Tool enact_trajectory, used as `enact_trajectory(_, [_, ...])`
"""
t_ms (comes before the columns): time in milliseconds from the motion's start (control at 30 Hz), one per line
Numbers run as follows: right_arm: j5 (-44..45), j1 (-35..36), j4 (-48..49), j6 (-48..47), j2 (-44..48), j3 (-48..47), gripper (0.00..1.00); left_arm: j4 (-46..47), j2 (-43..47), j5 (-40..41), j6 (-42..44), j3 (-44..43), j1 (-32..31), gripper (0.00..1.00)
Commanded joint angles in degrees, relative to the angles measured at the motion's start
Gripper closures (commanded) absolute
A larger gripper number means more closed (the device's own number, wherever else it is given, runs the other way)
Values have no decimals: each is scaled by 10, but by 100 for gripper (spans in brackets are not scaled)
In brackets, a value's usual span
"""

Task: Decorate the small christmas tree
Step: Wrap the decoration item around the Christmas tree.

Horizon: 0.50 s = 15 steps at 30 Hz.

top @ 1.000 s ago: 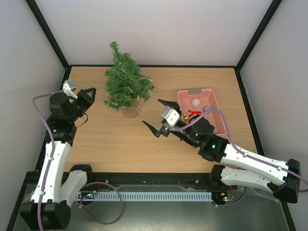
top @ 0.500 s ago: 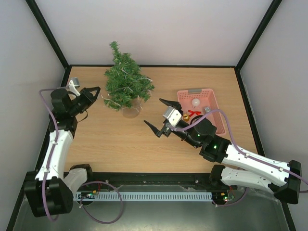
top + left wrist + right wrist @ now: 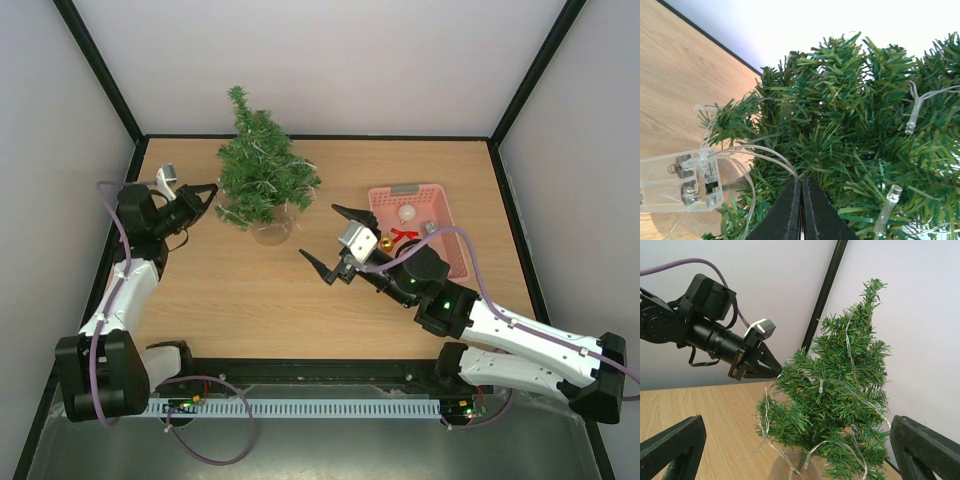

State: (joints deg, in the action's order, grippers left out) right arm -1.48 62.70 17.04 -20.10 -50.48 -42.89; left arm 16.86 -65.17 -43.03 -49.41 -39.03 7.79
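The small christmas tree (image 3: pixel 262 180) stands at the back left of the table on a pale round base, dark green and bushy. A clear light string (image 3: pixel 821 387) with small bulbs is draped over its branches. My left gripper (image 3: pixel 212 190) is at the tree's left side, and in the left wrist view it (image 3: pixel 801 181) is shut on the light string's thin clear wires (image 3: pixel 771 155). The string's clear battery box (image 3: pixel 680 182) hangs beside the base. My right gripper (image 3: pixel 320 233) stands open mid-table, facing the tree (image 3: pixel 840 405), with nothing between its fingers.
A pink basket (image 3: pixel 450 215) sits at the right, holding a white ball (image 3: pixel 407 213), a red bow (image 3: pixel 402 235) and a gold bell (image 3: pixel 385 243). Black frame posts and pale walls enclose the table.
My left gripper has moved back and to the right, up to the tree's left branches, still shut. The right arm has barely moved.
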Motion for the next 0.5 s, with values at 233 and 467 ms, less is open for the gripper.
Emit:
enact_trajectory(233, [9,4,12,6,-11,5,2,59,-27,-14,16,28,3,98])
enact_trajectory(467, [7,4,11,5,-14,-1,2,66,-76,-38,30,30,3,98])
